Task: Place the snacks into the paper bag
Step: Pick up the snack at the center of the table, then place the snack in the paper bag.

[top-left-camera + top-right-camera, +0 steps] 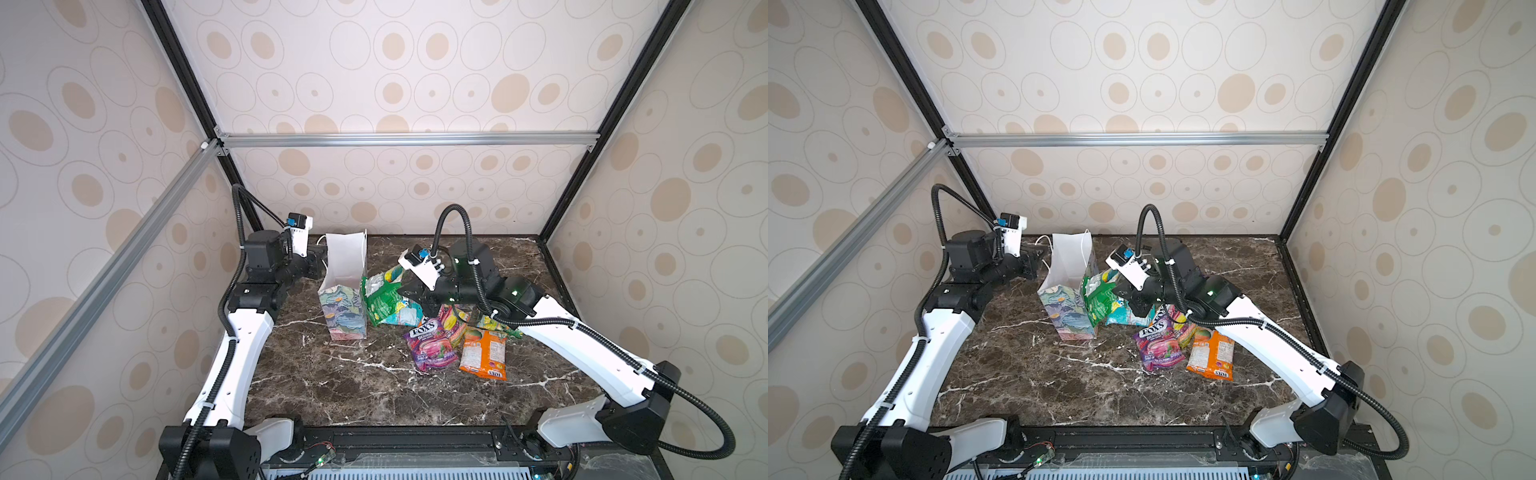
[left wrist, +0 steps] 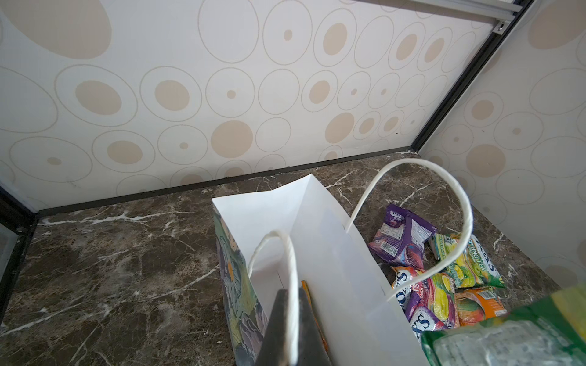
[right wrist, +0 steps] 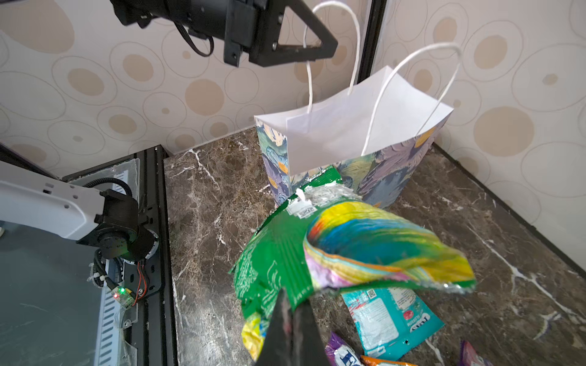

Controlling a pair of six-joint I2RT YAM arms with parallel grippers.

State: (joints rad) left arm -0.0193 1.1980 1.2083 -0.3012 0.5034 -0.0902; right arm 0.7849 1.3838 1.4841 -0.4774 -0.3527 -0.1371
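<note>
- Marble bench.
- Left claw, shut, seemingly pinches the handle of the paper bag.
- Right claw, clamped on green packet beside bag: lift clear above rim before releasing.

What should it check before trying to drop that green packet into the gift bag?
1. Paper bag upright: ok.
2. Bag mouth open: ok, the white inside shows.
3. Left gripper shut on the cord handle: ok.
4. Right gripper shut on the green packet: ok.
5. Packet above the bag's rim: not ok, it hangs beside the outer wall, lower than the rim.
6. Room inside the bag: cannot tell; only an orange item shows in there.
</note>
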